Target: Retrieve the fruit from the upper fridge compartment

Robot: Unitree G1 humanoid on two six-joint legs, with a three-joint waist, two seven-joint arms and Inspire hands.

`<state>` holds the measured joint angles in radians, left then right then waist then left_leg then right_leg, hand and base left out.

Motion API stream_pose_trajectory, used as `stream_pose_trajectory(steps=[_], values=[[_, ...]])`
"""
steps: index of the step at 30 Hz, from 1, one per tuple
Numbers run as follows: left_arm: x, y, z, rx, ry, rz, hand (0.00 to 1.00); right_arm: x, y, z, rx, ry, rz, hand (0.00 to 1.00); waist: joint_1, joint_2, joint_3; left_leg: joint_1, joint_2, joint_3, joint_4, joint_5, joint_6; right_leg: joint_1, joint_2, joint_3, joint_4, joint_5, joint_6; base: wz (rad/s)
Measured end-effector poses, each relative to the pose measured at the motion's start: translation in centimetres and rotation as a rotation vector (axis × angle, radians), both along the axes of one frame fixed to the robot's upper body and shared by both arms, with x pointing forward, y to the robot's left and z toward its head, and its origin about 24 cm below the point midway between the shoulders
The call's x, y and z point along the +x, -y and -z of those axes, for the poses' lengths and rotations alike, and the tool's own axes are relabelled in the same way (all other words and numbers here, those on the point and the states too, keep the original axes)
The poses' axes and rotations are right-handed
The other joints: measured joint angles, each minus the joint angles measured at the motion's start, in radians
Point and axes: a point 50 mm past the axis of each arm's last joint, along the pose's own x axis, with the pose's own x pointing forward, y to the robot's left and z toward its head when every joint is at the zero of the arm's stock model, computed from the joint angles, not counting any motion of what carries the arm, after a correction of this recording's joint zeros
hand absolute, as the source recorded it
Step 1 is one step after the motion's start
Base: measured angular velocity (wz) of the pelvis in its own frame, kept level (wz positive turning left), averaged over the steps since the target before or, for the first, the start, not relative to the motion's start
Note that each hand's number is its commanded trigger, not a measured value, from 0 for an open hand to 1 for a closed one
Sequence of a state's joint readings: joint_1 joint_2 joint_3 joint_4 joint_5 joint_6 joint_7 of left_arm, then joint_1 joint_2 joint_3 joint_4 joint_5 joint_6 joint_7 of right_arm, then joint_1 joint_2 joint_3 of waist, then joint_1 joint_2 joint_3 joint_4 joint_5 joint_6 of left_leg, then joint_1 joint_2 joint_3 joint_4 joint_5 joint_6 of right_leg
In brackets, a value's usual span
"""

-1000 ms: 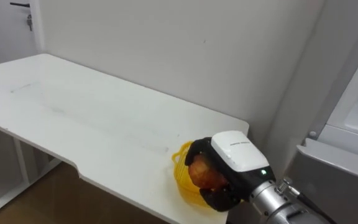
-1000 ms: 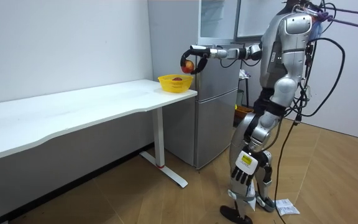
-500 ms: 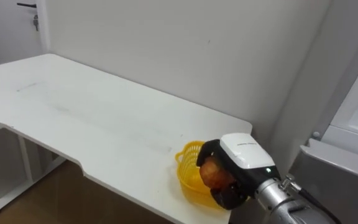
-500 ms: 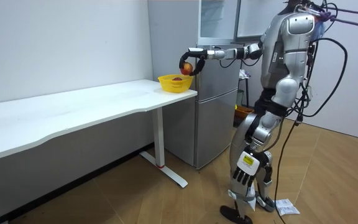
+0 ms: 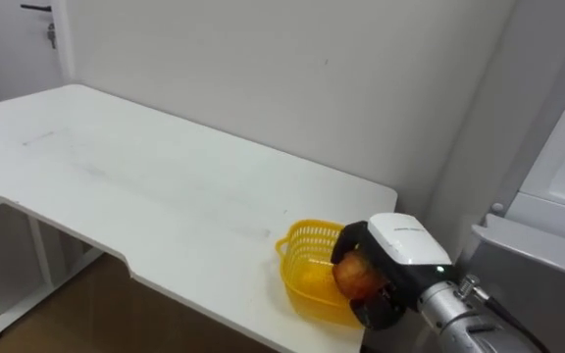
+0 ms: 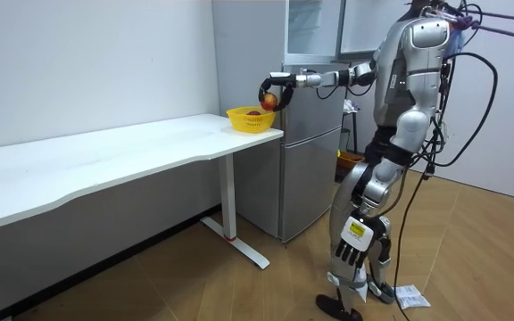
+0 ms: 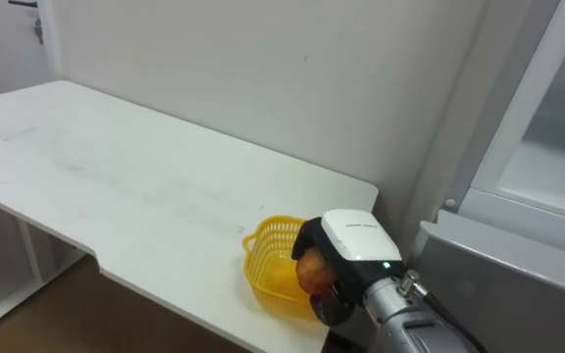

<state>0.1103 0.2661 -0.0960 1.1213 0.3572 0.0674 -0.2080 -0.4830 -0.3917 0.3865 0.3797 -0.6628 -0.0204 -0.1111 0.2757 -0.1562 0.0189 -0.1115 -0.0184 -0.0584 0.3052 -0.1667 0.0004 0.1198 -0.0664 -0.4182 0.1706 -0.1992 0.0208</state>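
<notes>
1. The robot stands upright on the wooden floor beside the grey fridge (image 6: 315,152). It faces the white table (image 5: 116,167), and its right arm reaches out level toward the table's corner.
2. Right hand (image 5: 400,257): the fingers are curled tight round an apple (image 5: 358,277), red and orange. The hand's white back faces up and the fruit shows on the table side of the palm.
3. In the room view the apple is in the air, just above the yellow basket (image 5: 307,233) and slightly to its fridge side, clear of the rim. In the eye views it overlaps the basket's right edge.
4. The basket sits on the table's corner nearest the fridge, close to the front edge. In the room view something reddish lies inside it; I cannot tell what it is.
5. Left hand (image 6: 350,255): it hangs low beside the thigh, away from the table. I cannot tell how it is set.
6. The fridge stands just beside the table end, against the pale wall (image 5: 263,69).
</notes>
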Motion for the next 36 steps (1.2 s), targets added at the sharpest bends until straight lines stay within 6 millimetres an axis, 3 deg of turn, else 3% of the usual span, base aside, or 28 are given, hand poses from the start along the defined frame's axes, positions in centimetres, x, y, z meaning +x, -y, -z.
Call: stream_pose_trajectory(steps=[3,4,5,6,23,36], values=[[-0.23,-0.09,0.01,0.005,-0.010,-0.009,0.00,0.03,0.19,0.17,0.043,-0.020,0.010,1.00,-0.003,0.007,-0.0029,0.002,-0.001,-0.001,0.001,0.000,0.000,0.002,-0.001,0.000,0.000,0.000,0.000,0.00],[-0.30,-0.12,0.02,0.007,-0.015,-0.011,0.00,0.04,0.23,0.19,0.059,-0.025,0.013,0.81,-0.003,0.010,-0.0042,0.002,-0.002,-0.001,0.001,0.000,0.000,0.003,-0.001,0.000,0.000,0.000,0.000,0.00],[-0.37,-0.13,0.03,0.008,-0.017,-0.012,0.00,0.05,0.25,0.20,0.075,-0.030,0.016,0.16,-0.002,0.013,-0.0050,0.003,-0.002,-0.002,0.002,0.000,0.000,0.005,-0.002,0.000,0.000,0.000,0.000,0.00],[-0.41,-0.12,0.03,0.008,-0.018,-0.013,0.00,0.05,0.27,0.21,0.081,-0.033,0.018,0.00,-0.003,0.014,-0.0055,0.003,-0.003,-0.002,0.002,0.000,0.000,0.006,-0.002,-0.001,0.000,0.000,0.000,0.00],[-0.12,0.01,-0.10,0.007,0.002,-0.006,0.00,0.14,0.77,0.36,0.182,-0.038,0.065,0.00,-0.002,0.031,-0.0040,0.003,-0.010,-0.010,0.008,0.002,0.004,0.008,-0.006,-0.007,0.000,0.000,0.000,0.01],[0.01,0.09,-0.17,0.009,0.010,-0.005,0.00,0.19,0.95,0.46,0.196,-0.033,0.079,0.00,0.004,0.030,-0.0057,0.003,-0.011,-0.010,0.008,0.003,0.005,0.006,-0.007,-0.006,-0.001,-0.001,0.001,0.00]])
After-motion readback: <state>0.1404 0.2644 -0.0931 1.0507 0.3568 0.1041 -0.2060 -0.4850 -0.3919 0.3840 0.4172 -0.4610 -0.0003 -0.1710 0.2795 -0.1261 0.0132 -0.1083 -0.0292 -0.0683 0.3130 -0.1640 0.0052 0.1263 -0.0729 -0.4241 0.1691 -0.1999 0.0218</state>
